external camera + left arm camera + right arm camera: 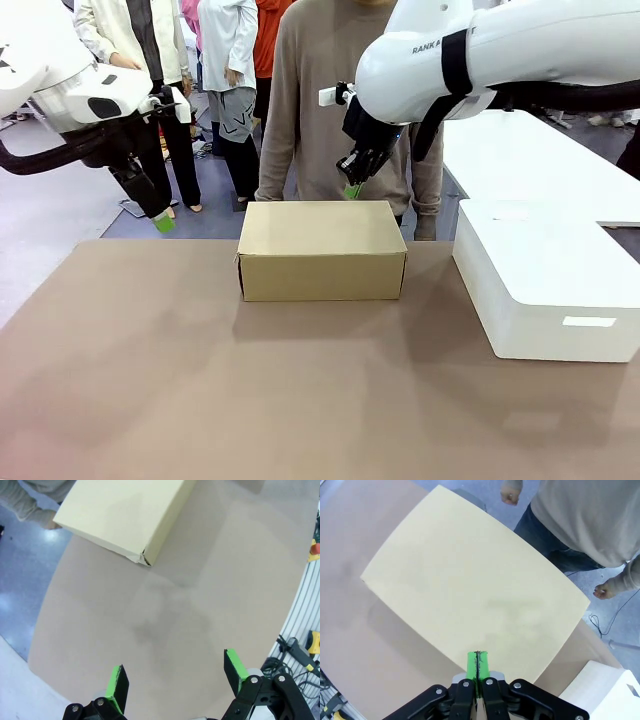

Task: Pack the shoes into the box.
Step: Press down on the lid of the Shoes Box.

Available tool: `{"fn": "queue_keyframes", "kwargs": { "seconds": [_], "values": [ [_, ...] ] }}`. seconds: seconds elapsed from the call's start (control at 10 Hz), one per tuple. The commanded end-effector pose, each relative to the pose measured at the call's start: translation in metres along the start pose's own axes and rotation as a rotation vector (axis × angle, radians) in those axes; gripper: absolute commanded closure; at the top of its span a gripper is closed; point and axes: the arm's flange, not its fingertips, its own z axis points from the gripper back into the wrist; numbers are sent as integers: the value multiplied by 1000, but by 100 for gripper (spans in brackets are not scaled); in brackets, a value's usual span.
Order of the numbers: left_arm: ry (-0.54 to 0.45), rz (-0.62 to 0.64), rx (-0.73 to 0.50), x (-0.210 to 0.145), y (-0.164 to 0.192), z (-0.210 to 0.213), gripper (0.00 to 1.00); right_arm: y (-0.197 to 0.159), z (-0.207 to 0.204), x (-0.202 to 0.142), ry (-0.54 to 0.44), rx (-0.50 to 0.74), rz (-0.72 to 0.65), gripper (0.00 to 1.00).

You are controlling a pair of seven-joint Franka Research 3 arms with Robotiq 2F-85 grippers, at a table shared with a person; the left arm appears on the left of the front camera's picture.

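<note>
The tan cardboard box [321, 249] stands closed at the far middle of the table, lid flat on top. The shoes are out of view. My right gripper [354, 188] hangs shut well above the right part of the box's lid, nothing between its green pads; its wrist view looks down on the box lid [475, 590] with the shut gripper [477, 666] over the lid's near edge. My left gripper [163, 222] hovers open above the left part of the table. In the left wrist view the open gripper [176, 677] hangs over bare table, the box [122, 515] farther off.
A large white block [545, 280] sits on the table's right side. A person in a beige sweater [330, 110] stands behind the box, hands [604, 591] at their sides. Other people stand farther back on the left. Cables and tools [305, 650] lie off the table edge.
</note>
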Motion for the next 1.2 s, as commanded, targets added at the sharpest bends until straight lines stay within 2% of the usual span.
{"fn": "queue_keyframes", "kwargs": {
  "seconds": [0.0, 0.3, 0.9, 1.0, 1.1],
  "values": [
    [3, 0, 7, 0, 2, 1, 0, 2, 3, 9, -8, -12, -12, 100],
    [3, 0, 7, 0, 2, 1, 0, 15, 10, -12, 43, 7, 0, 100],
    [3, 0, 7, 0, 2, 1, 0, 68, 66, -112, 5, -50, 29, 100],
    [3, 0, 7, 0, 2, 1, 0, 75, 74, -132, 9, -61, 21, 96],
    [3, 0, 7, 0, 2, 1, 0, 81, 81, -151, 23, -49, 18, 77]
  ]
}}
